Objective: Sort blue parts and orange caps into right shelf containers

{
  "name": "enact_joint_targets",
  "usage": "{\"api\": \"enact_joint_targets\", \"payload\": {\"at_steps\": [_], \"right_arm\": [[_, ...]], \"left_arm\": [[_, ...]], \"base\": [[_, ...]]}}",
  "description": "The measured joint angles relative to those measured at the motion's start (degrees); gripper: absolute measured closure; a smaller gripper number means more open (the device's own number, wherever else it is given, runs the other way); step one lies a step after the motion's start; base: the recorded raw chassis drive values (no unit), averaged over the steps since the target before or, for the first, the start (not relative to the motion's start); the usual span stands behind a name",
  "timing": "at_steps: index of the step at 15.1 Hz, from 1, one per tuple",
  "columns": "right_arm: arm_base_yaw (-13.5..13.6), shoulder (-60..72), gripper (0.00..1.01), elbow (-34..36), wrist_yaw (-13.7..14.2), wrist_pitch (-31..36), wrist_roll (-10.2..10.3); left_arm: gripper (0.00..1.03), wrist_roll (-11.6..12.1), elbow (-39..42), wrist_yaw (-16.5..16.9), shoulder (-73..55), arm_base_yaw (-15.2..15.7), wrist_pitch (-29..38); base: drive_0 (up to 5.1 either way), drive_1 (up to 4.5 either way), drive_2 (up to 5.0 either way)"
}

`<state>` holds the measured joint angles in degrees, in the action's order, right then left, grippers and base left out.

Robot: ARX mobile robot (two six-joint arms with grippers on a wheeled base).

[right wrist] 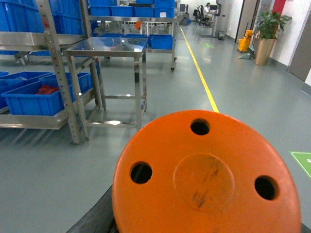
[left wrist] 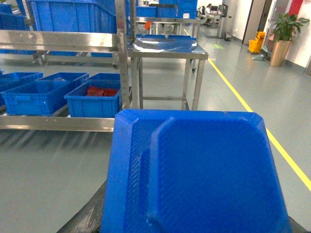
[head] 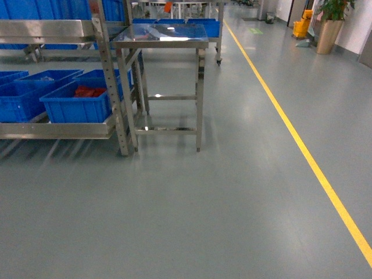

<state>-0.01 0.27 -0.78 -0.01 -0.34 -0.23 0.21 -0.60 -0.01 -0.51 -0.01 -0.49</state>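
Closest to my left wrist camera sits a blue part (left wrist: pixel 194 170), a smooth moulded piece with chamfered corners that fills the lower half of that view. It hides nearly all of my left tool, so I cannot tell how far that tool is parted, but it is most likely what carries the part. My right wrist camera is blocked the same way by an orange cap (right wrist: pixel 206 177), a round disc with three holes and a scuffed centre; my right tool is mostly hidden behind it too, and I cannot tell how far it is parted either, but it most likely holds the cap. Neither tool shows in the head view.

Beyond these lies grey floor with a yellow line (head: pixel 302 145) running away on the right of the steel worktop (head: pixel 161 35), which stands ahead on four legs with a reflective top. Just left of the worktop is the shelf rack (head: pixel 113 87). On its low shelf sit blue crates (head: pixel 23 96) side by side; the crate nearest the worktop (head: pixel 78 107) holds something red (head: pixel 90 91). Farther back, beyond the worktop, a potted plant (head: pixel 330 23) stands by the wall.
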Motion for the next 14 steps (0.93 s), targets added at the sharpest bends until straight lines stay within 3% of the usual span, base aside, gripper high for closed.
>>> {"api": "enact_joint_targets", "payload": {"at_steps": [14], "right_arm": [[0.00,0.00,0.56,0.00,0.00,-0.07,0.00]], "left_arm": [[0.60,0.00,0.00,0.00,0.00,0.00,0.11]], "base": [[0.0,4.33,-4.3]]}}
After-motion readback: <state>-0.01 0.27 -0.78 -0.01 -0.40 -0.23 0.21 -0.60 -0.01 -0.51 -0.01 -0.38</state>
